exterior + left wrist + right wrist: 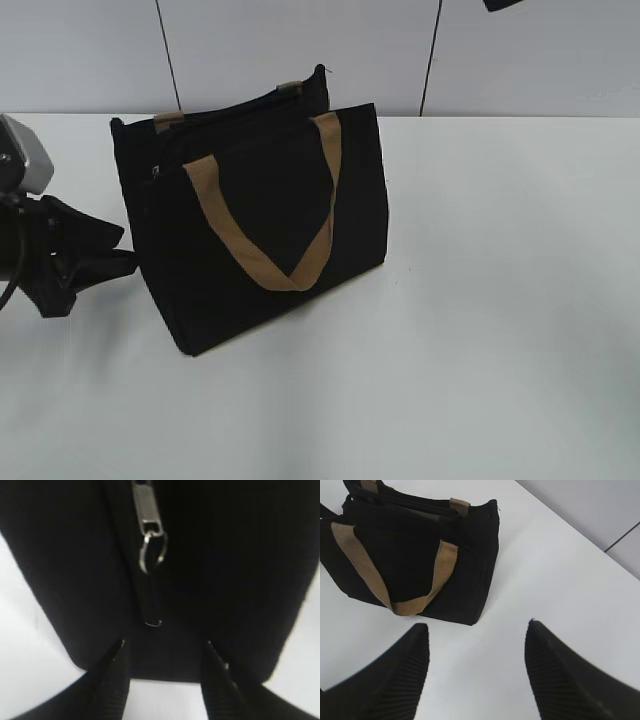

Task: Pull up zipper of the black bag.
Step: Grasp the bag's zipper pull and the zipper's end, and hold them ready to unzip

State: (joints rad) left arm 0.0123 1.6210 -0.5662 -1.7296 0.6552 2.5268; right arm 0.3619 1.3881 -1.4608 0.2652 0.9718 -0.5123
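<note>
The black bag (265,215) stands upright on the white table (480,300), with tan strap handles (310,255). Its zipper shows a silver pull (155,173) at the bag's left end. In the left wrist view the bag's end face (65,560) fills the frame. The zipper's metal pull and ring (151,540) hang on the track above my fingers. My left gripper (164,642) (128,248) is open and empty, its fingertips close to the bag's end below the pull. My right gripper (479,630) is open and empty above the table, short of the bag (415,545).
A grey wall with dark seams (430,55) runs behind the table's far edge. A black piece of the right arm (505,4) shows at the top right of the exterior view. Bare white table (560,570) lies to the right of the bag.
</note>
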